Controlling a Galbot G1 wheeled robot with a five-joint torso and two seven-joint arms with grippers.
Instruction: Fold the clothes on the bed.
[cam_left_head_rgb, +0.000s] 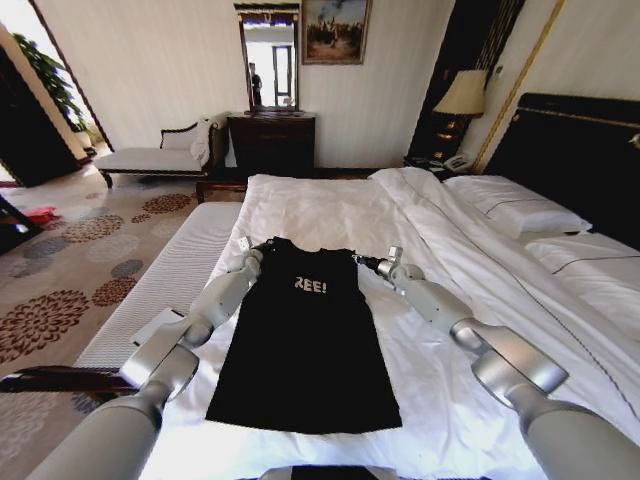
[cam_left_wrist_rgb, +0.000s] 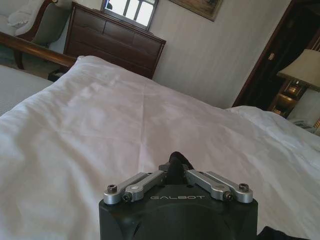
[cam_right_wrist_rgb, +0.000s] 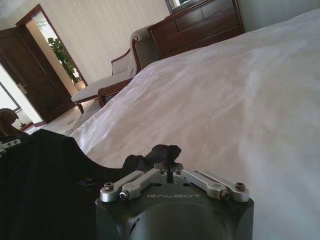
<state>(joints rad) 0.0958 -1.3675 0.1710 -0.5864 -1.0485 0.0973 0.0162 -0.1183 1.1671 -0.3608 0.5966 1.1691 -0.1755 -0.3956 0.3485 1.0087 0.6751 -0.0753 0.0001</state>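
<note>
The clothes, one black T-shirt (cam_left_head_rgb: 305, 350) with white lettering, are held up off the bed (cam_left_head_rgb: 330, 205) at the shoulder end, narrowed to a long rectangle with the hem toward me. My left gripper (cam_left_head_rgb: 252, 247) is at the shirt's far left corner and my right gripper (cam_left_head_rgb: 372, 262) at its far right corner. In the left wrist view the left gripper (cam_left_wrist_rgb: 175, 169) is shut with a pinch of black fabric between its fingertips. The right gripper (cam_right_wrist_rgb: 169, 166) is likewise shut on a bunched bit of the shirt (cam_right_wrist_rgb: 45, 180), which spreads out beside it.
White pillows (cam_left_head_rgb: 515, 205) and a dark headboard (cam_left_head_rgb: 580, 150) lie to the right. The bed's left edge (cam_left_head_rgb: 170, 280) meets a long pale bench, with patterned carpet beyond it. Beyond the foot stand a dark dresser (cam_left_head_rgb: 272, 140), a pale chaise bench (cam_left_head_rgb: 160, 155) and a lamp (cam_left_head_rgb: 462, 95). White sheet stretches ahead of both grippers.
</note>
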